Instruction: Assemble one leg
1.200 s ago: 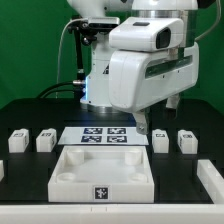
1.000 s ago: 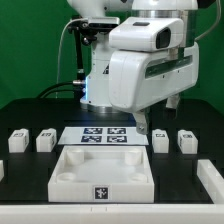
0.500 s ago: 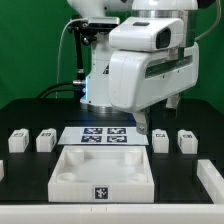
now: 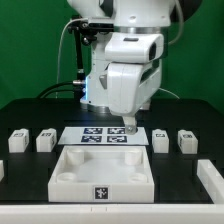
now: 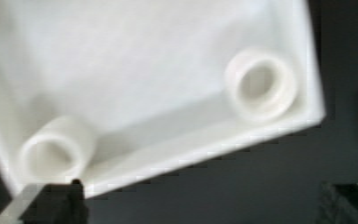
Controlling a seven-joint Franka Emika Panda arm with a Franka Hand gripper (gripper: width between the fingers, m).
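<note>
The jaws stand wide apart and hold nothing. In the wrist view their dark fingers (image 5: 51,203) frame only the large white square tray-like plastic piece (image 5: 149,70) and its round corner sockets (image 5: 259,82). In the exterior view they hang low over the 3 o'clock end of the flat white marker board (image 4: 95,135). The nearest small white block-like plastic leg (image 4: 160,139) sits on the black worktop (image 4: 30,168) at 3 o'clock of the jaws. Another sits beyond it, and two more at 9 o'clock of the board. The spread looks like readiness for a grasp, and the spaced legs leave room for the fingers.
</note>
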